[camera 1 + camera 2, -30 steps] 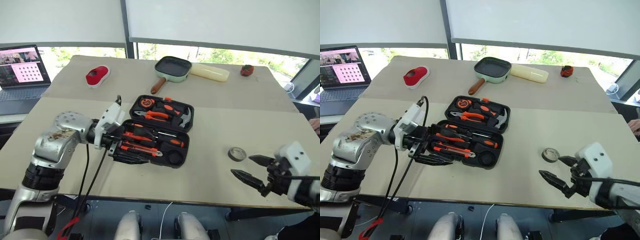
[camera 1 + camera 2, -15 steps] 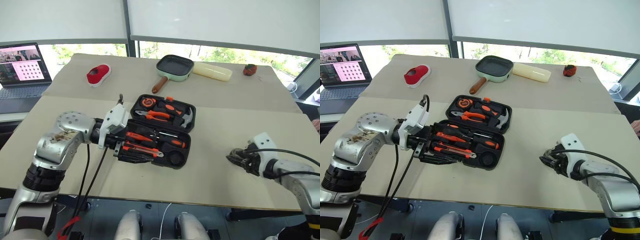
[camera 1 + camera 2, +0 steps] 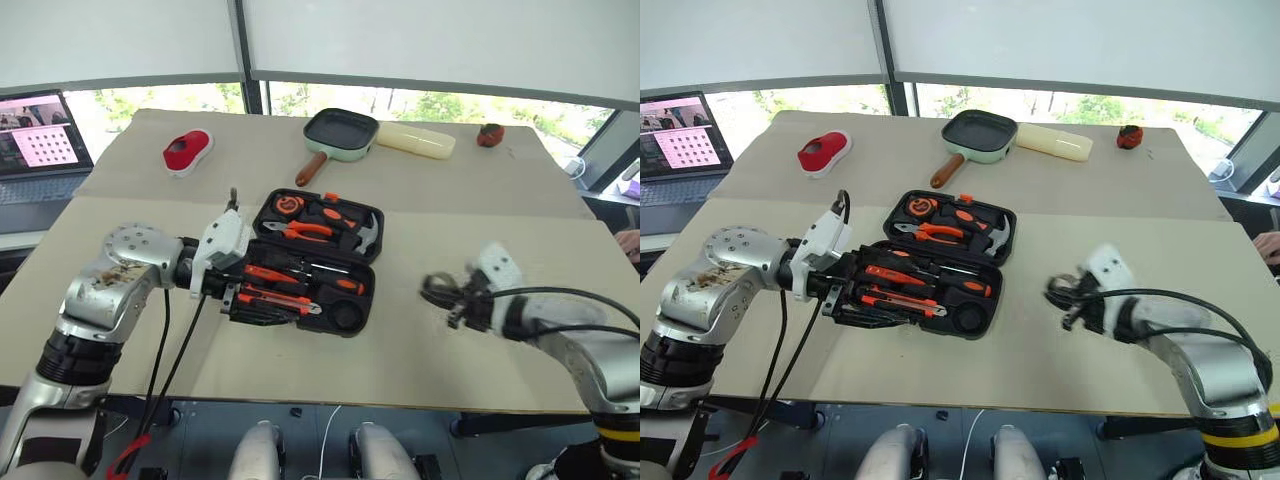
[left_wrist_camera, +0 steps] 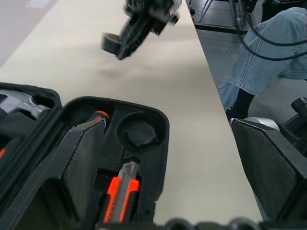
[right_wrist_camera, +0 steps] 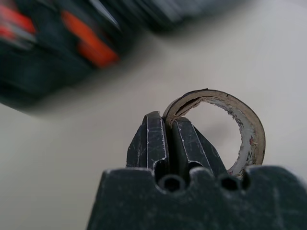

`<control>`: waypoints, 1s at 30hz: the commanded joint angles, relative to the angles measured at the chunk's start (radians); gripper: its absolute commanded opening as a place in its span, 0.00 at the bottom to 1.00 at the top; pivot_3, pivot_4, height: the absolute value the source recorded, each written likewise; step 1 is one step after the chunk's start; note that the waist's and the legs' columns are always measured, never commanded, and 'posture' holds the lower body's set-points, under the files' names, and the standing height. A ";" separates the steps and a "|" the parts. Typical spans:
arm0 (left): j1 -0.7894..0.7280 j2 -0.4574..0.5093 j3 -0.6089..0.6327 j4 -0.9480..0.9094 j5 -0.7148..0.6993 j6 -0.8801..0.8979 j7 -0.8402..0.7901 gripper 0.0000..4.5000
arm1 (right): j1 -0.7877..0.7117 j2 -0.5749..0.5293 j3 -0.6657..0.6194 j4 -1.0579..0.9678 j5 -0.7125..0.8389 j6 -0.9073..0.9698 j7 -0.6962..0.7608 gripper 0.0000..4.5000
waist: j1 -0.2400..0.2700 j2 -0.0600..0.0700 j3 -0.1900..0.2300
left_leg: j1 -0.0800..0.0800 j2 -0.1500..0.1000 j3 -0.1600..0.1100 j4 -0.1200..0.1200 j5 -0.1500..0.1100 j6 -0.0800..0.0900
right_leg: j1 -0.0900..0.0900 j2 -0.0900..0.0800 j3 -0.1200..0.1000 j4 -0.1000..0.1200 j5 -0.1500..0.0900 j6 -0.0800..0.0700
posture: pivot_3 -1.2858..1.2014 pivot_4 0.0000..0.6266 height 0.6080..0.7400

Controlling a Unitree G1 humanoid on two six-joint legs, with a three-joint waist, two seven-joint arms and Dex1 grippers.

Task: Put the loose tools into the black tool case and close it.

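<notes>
Above beige table (image 3: 420, 350), right claw (image 5: 169, 132) holds tape roll (image 5: 240, 120) on edge.

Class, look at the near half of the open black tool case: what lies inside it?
Inside the black tool case: orange-handled screwdrivers, a utility knife, an empty round slot. The left claw hides its left end.

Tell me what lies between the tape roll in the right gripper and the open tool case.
Only bare table: in the left eye view, nothing sits between the tape roll held by the right gripper and the black tool case.

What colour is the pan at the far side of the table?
Pale green pan with a brown handle, clearest in the left eye view.
</notes>
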 commanded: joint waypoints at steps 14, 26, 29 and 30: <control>0.086 0.080 0.028 -0.058 0.038 -0.081 0.005 1.00 | -0.255 0.097 0.430 0.076 -0.152 -0.010 0.127 0.01 | 0.017 -0.002 0.001 | -0.002 -0.001 0.002 0.000 0.000 0.000 | -0.002 -0.002 0.000 0.000 0.000 -0.001 | 0.52 0.24 1.00; 0.087 0.071 0.021 -0.052 0.039 -0.096 0.028 1.00 | -0.257 0.113 0.440 0.061 -0.170 0.009 0.153 0.26 | 0.017 -0.003 0.001 | -0.002 -0.001 0.003 0.000 0.000 0.000 | -0.003 -0.002 0.000 0.000 0.000 -0.001 | 0.52 0.24 1.00; 0.072 0.061 0.013 -0.041 0.042 -0.100 0.029 1.00 | -0.264 0.096 0.428 0.044 -0.171 0.017 0.162 0.50 | 0.017 -0.003 0.001 | -0.002 -0.001 0.003 0.000 0.000 0.000 | -0.003 -0.002 0.000 0.000 0.000 -0.001 | 0.52 0.24 1.00; 0.068 0.058 0.010 -0.037 0.044 -0.102 0.029 1.00 | -0.266 0.090 0.420 0.031 -0.164 0.025 0.166 0.57 | 0.017 -0.003 0.001 | -0.002 -0.001 0.003 0.000 0.000 0.000 | -0.003 -0.002 0.000 0.000 0.000 -0.001 | 0.52 0.24 1.00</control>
